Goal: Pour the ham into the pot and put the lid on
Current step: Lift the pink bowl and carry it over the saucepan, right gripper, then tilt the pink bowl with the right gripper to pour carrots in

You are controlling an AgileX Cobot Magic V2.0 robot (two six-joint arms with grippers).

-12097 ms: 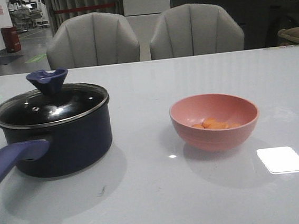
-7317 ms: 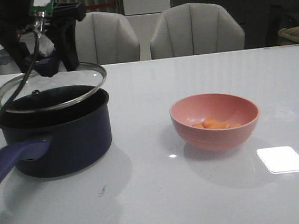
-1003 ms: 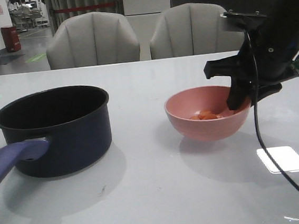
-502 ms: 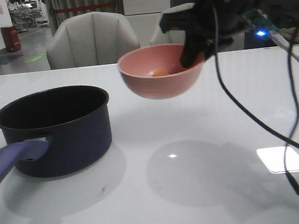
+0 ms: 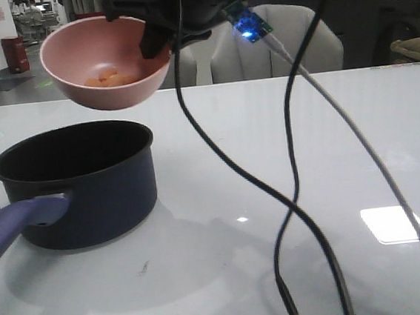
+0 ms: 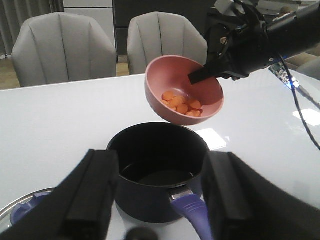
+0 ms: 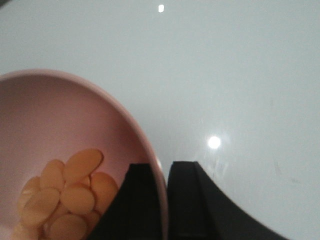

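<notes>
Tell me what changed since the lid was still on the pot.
The lid came off and lies beside the pot. The right gripper clamped the pink bowl by its rim and carried it leftward above the pot, ham still inside. The pot stayed put.

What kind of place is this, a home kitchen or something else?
Probably a lab or office space set up as a dining area: a white table with padded grey chairs behind it, and an open hall with a red bin beyond.
</notes>
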